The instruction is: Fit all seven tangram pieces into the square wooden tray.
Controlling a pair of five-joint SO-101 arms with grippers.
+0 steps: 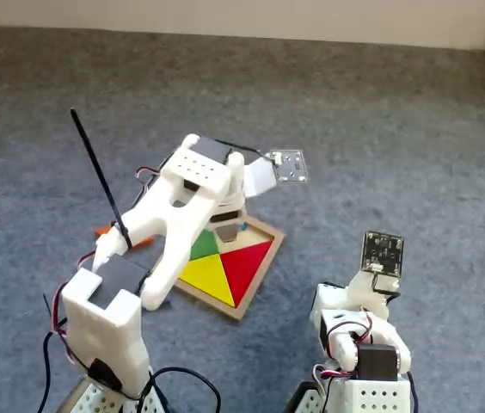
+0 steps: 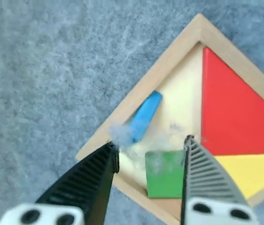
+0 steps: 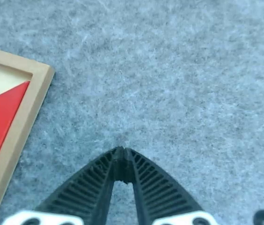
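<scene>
Tangram pieces are split between the square wooden tray (image 2: 155, 70) and the grey carpeted worktop. Farthest left, an orange piece (image 1: 105, 231) lies outside the tray, partly hidden behind the left arm.

Next, the left gripper (image 2: 150, 142) hangs over a corner of the tray, spread wide and holding nothing. Between its jaws we see a blue piece (image 2: 145, 117) close along the rim, seemingly tipped up rather than flat, and a green piece (image 2: 165, 173) lying away from the corner. Beyond these, a yellow piece (image 2: 253, 171) and a red piece (image 2: 235, 108) lie flat, edge to edge.

Off to the right, the right gripper (image 3: 122, 152) is clenched on nothing above bare carpet beside the tray.

We judge the pieces to be light, stiff and thin, with smooth painted faces that could slip. We would pinch the blue one across its narrow width, on opposite edges, and lay it down flat.
</scene>
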